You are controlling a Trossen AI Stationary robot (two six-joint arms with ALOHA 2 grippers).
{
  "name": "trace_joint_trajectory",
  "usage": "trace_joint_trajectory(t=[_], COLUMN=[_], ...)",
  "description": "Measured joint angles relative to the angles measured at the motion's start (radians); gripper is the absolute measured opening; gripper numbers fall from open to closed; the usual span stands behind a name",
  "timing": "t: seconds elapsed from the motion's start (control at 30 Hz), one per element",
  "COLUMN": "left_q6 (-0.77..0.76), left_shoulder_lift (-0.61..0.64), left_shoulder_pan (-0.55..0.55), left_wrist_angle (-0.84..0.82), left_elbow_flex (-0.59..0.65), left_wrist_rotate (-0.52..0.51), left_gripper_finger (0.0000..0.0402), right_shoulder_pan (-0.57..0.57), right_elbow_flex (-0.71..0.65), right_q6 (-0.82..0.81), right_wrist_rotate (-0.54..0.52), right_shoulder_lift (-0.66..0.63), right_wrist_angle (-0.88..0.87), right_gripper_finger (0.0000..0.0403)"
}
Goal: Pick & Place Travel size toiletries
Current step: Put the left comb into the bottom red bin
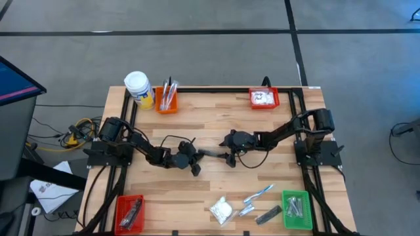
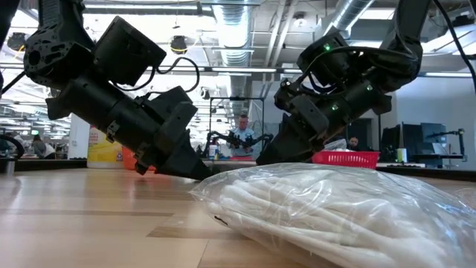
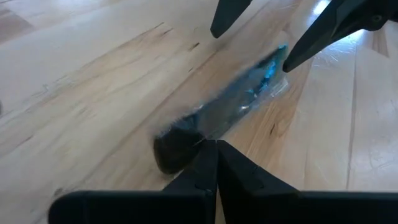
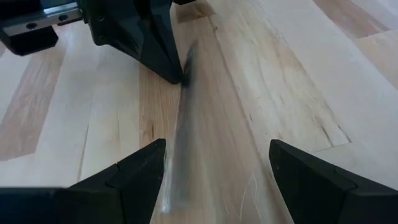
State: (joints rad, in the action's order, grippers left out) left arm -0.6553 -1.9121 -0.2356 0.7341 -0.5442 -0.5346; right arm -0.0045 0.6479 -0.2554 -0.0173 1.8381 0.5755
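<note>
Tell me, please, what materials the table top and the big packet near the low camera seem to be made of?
Table top: looks like light wood, smooth finish; plank seams and grain show. White puffy packet: probably thin clear plastic film, glossy and wrinkled, over soft white contents that I cannot identify.

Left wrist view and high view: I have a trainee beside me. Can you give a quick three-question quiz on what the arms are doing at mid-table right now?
1. True or false: the right gripper has its fingers shut.
2. What are the left gripper fingers shut on? A) a silvery sachet B) a wrapped dark comb C) a white packet
3. Which thing stands right beside the orange bin?

Key:
1. False: they stand open, either side of the far end of the wrapped dark comb.
2. B.
3. The white-capped yellow jar.
</note>
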Motion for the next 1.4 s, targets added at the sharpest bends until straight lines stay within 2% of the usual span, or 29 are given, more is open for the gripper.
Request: trace_joint_trajectory(t=[0.27,0.53,0.67,0.87,0.97,1.4], left_q6=[0.001,0.049,0.054,0.070,0.070,0.074], left_shoulder_lift=[0.000,-0.003,-0.003,-0.003,-0.003,-0.003], left_shoulder_pan=[0.000,-0.006,-0.006,-0.005,-0.006,-0.013], left_wrist_angle=[-0.001,0.022,0.037,0.052,0.050,0.055], left_elbow_flex=[0.000,0.002,0.003,-0.001,-0.002,-0.002], left_wrist_rotate=[0.000,-0.017,-0.018,-0.034,-0.034,-0.047], left_gripper_finger=[0.0000,0.0000,0.0000,0.0000,0.0000,0.0000], right_shoulder_pan=[-0.008,-0.022,-0.032,-0.029,-0.027,-0.001], right_elbow_flex=[0.000,0.000,0.011,0.109,0.131,0.130], right_q6=[-0.002,-0.040,-0.060,-0.096,-0.098,0.019], right_wrist_rotate=[0.076,0.068,0.078,0.129,0.151,0.139], right_shoulder_lift=[0.000,0.000,0.048,0.171,0.173,0.140], right_wrist_angle=[0.012,0.010,0.020,0.045,0.013,-0.038], right_gripper_finger=[0.0279,0.0279,0.0279,0.0279,0.0279,0.0279])
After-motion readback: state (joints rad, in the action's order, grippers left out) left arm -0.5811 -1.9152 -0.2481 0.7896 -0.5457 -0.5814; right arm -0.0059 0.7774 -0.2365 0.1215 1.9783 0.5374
